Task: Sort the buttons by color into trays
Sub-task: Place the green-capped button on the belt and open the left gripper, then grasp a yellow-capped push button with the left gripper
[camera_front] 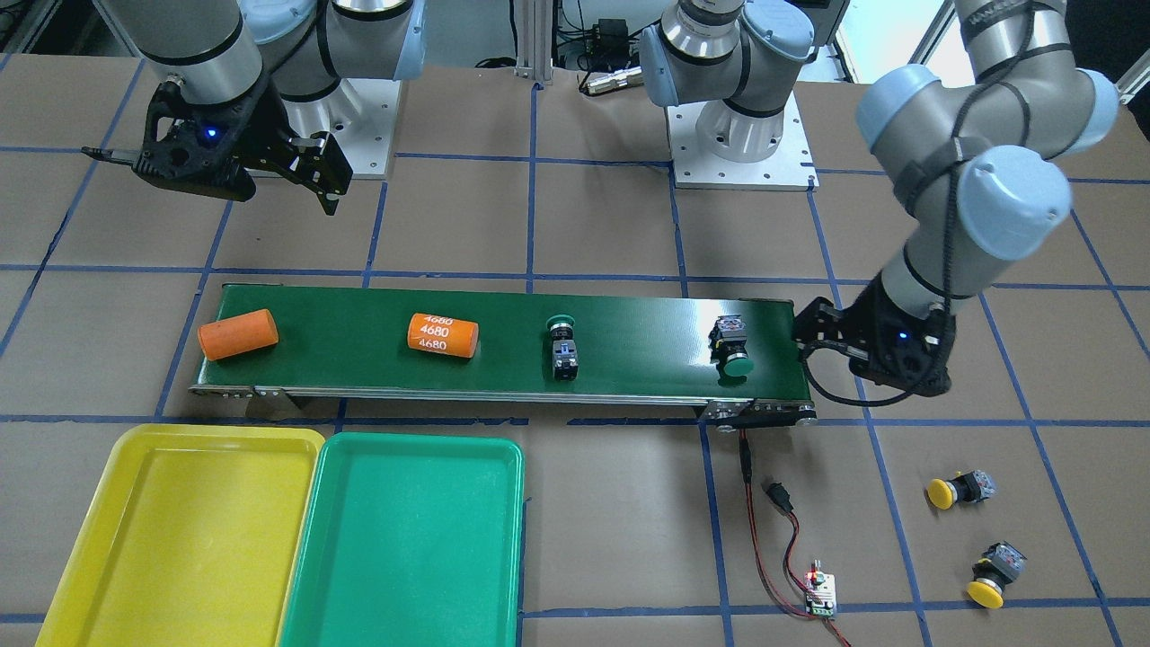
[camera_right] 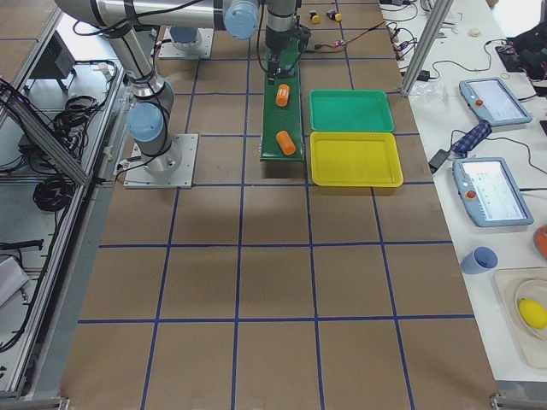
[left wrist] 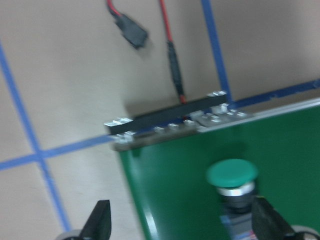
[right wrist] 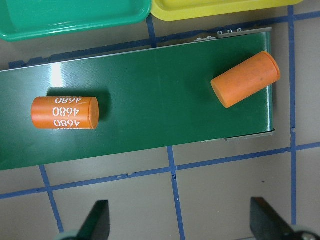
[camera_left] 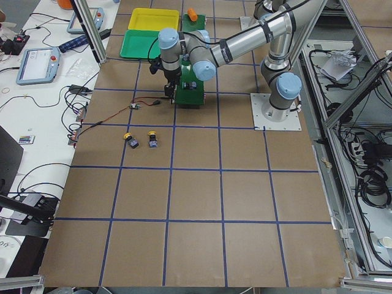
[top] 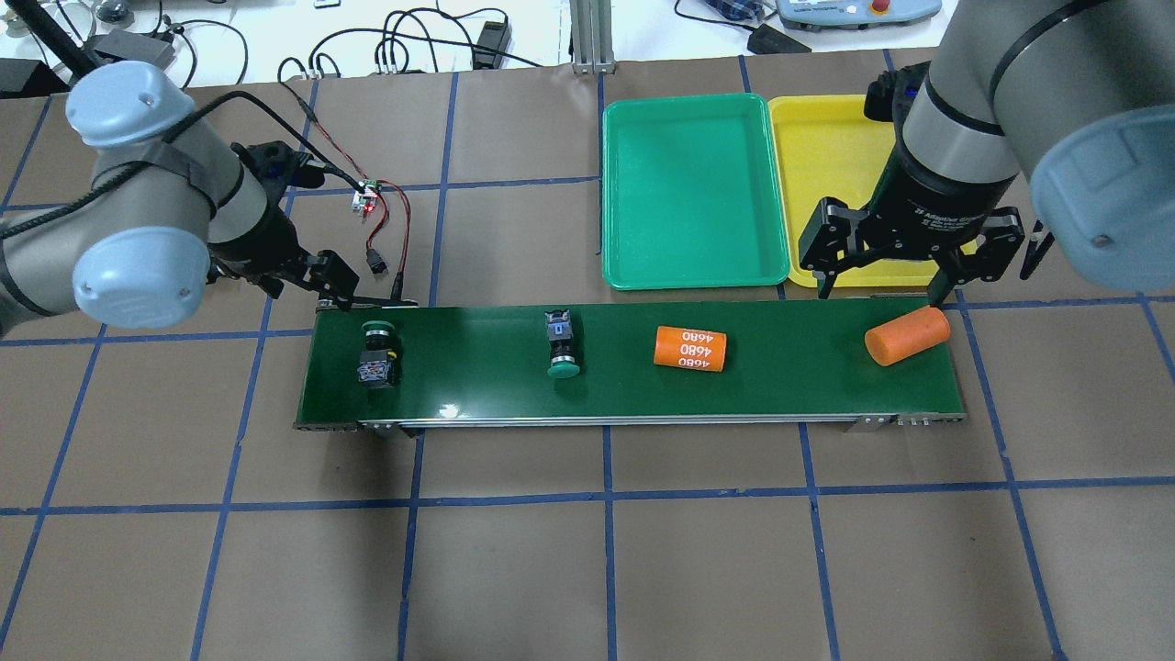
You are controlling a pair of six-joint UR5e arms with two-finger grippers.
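In the front view, the belt (camera_front: 647,314) carries a plain cylinder (camera_front: 238,333), a "4680" cylinder (camera_front: 442,335), a mid button (camera_front: 563,346) and an end button (camera_front: 732,350), both of them green-capped and lying on their sides. Two yellow buttons (camera_front: 957,490) (camera_front: 997,575) lie on the table (camera_front: 584,503), well apart from the belt. The yellow tray (camera_front: 135,539) and green tray (camera_front: 413,557) sit side by side near the cylinder end. The left gripper (camera_front: 804,340) is well above the table, just off the belt end beside the end button. The right gripper (camera_front: 331,189) hangs above the table.

In the overhead view, the right gripper's jaws are spread wide above the belt's far edge, near the plain cylinder and holding nothing. The left gripper is at the belt's far corner by the end button.

The left wrist view is blurred. The fingers (left wrist: 102,220) stand wide apart, and the end button's cap lies between them, nearer one finger and not gripped.

In the right wrist view, the fingers (right wrist: 100,217) are wide over bare table. Both cylinders lie on the belt beyond them.

The side views show the yellow buttons close together on the table.
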